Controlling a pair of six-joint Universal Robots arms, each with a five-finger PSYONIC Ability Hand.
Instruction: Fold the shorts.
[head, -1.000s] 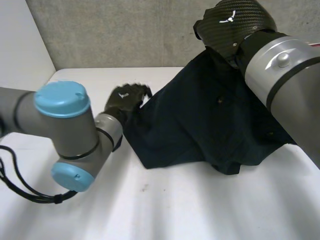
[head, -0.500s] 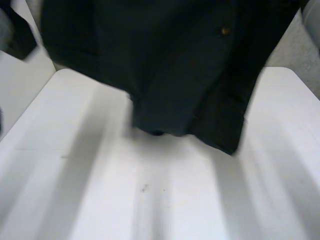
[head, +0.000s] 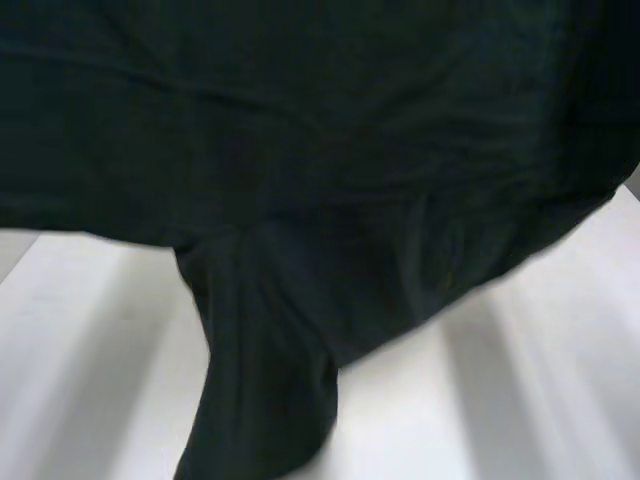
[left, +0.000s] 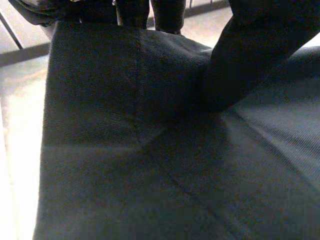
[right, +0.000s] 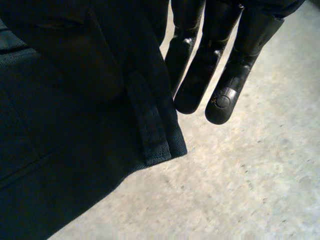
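The dark shorts (head: 320, 150) hang in the air close before the head camera, spread wide, with one leg (head: 265, 400) dangling toward the white table (head: 520, 400). In the left wrist view the cloth (left: 150, 150) drops from my left hand (left: 132, 10), which is shut on its upper edge. Beside it my left thumb presses on the cloth. In the right wrist view my right hand (right: 222, 75) pinches the shorts (right: 75, 160) between thumb and straight fingers, near a stitched waistband corner (right: 157, 140).
Below the hanging cloth lies the bare white table top. Grey concrete floor (right: 250, 190) lies beneath my right hand, and floor (left: 20, 110) also lies beside the cloth under the left hand.
The shorts have come up off the table and now hang close to the head camera. My left hand closed on the cloth; both arms rose out of the head view.
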